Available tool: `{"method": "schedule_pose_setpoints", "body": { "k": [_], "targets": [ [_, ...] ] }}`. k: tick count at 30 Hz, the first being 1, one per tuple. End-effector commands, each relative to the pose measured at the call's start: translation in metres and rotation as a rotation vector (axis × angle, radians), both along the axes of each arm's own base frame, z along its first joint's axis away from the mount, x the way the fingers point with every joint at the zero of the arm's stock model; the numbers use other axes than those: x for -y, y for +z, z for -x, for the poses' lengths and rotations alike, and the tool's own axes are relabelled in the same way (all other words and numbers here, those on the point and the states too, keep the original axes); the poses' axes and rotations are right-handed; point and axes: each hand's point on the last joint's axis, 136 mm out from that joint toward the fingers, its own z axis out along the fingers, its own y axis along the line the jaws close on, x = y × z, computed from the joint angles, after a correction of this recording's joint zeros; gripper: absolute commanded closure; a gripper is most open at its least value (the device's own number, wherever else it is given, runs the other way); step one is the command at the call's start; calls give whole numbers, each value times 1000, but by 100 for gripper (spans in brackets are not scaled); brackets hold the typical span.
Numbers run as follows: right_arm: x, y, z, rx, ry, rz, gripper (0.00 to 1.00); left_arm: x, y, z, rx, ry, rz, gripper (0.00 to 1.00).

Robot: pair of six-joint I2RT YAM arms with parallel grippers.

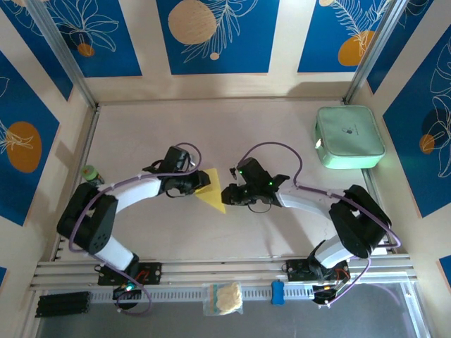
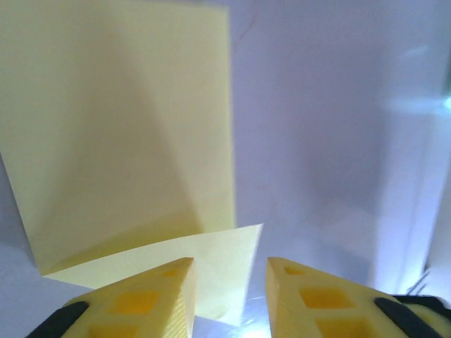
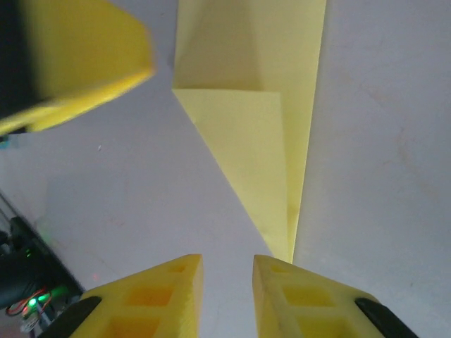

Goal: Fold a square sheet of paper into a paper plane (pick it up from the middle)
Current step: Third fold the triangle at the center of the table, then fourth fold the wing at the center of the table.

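Folding looks about midway, as I judge it: the sheet of paper point(image 1: 213, 196) lies flat on the table point(image 1: 282, 127) between the two arms as a narrow yellow wedge with flaps turned in, not yet a dart with a ridge and wings. On the left, the left gripper point(image 2: 227, 285) stands with its jaws parted and pinching nothing. In its wrist view the loose corner of a folded flap reaches into the gap between the fingertips, while the wider body of the sheet spreads ahead and to the left. On the right, the right gripper point(image 3: 227, 282) likewise has its jaws spread, with bare table between them. The sheet's sharp tip ends right at the outer side of one fingertip, touching or just short of it; I cannot tell which. The next move probably calls for one gripper to pin the wedge down while the other catches a free edge for the following crease, without dragging the thin paper askew.
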Motion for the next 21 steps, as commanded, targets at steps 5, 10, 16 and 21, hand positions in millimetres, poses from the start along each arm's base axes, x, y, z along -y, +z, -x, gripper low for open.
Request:
{"method": "schedule_pose_setpoints", "body": {
  "k": [5, 10, 16, 21],
  "targets": [
    [-19, -5, -23, -26, -35, 1, 74, -37, -4, 7, -28, 143, 2, 57],
    [-27, -13, -31, -34, -25, 19, 74, -37, -15, 15, -71, 148, 30, 53],
    [-29, -31, -38, -63, -7, 85, 73, -33, -25, 17, -102, 128, 34, 52],
    [-21, -51, -38, -103, -12, 153, 72, -29, -36, 21, -141, 102, 33, 52]
  ]
}}
